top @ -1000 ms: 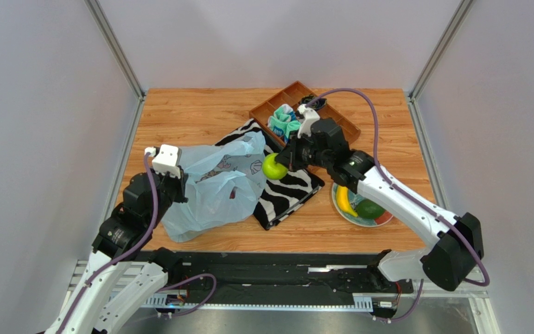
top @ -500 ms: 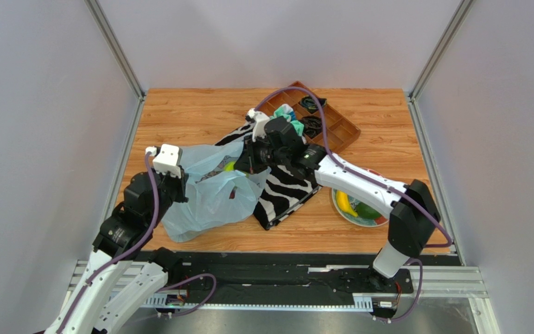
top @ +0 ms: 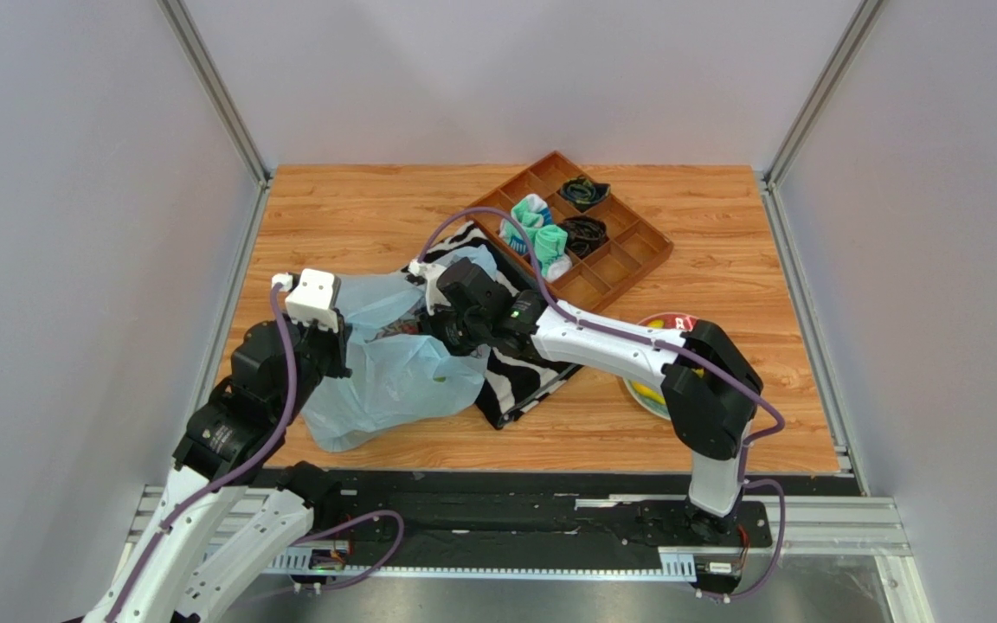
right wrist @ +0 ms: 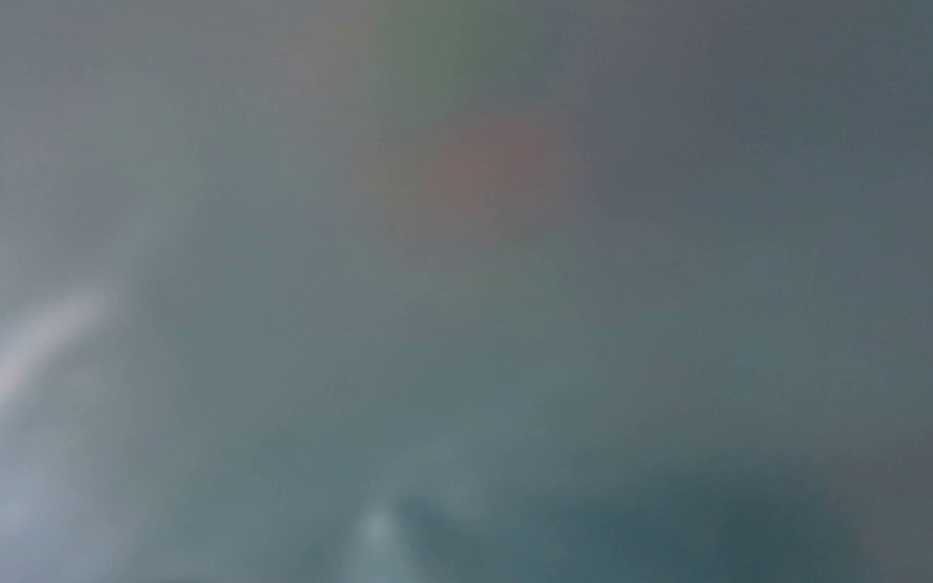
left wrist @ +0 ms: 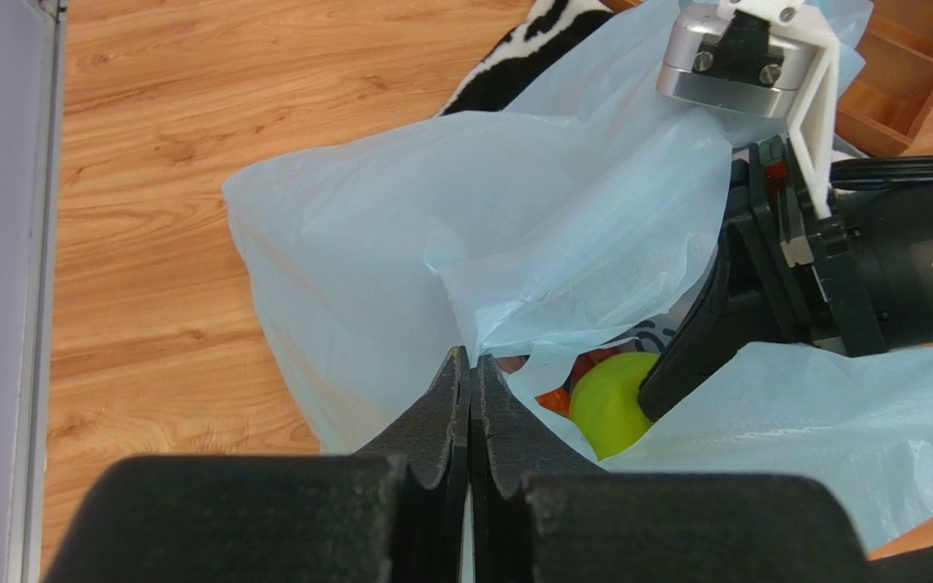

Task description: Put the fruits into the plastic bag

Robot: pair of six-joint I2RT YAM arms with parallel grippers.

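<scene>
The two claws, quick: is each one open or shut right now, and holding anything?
Left gripper: shut, pinching the edge of the plastic bag.
Right gripper: shut on the green apple, inside the bag's mouth.

top view looks down from high behind; left wrist view sits close over the plastic bag (left wrist: pixel 532 219) both show

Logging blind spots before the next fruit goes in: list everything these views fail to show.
- Right wrist view: blurred grey haze, nothing readable.
- Top view: right pincer and green apple hidden inside the plastic bag; only the left wrist view shows them.
- Top view: plate mostly covered by the right arm; its contents unclear.
- Left wrist view: orange patch beside the apple, print or fruit, unclear.
</scene>
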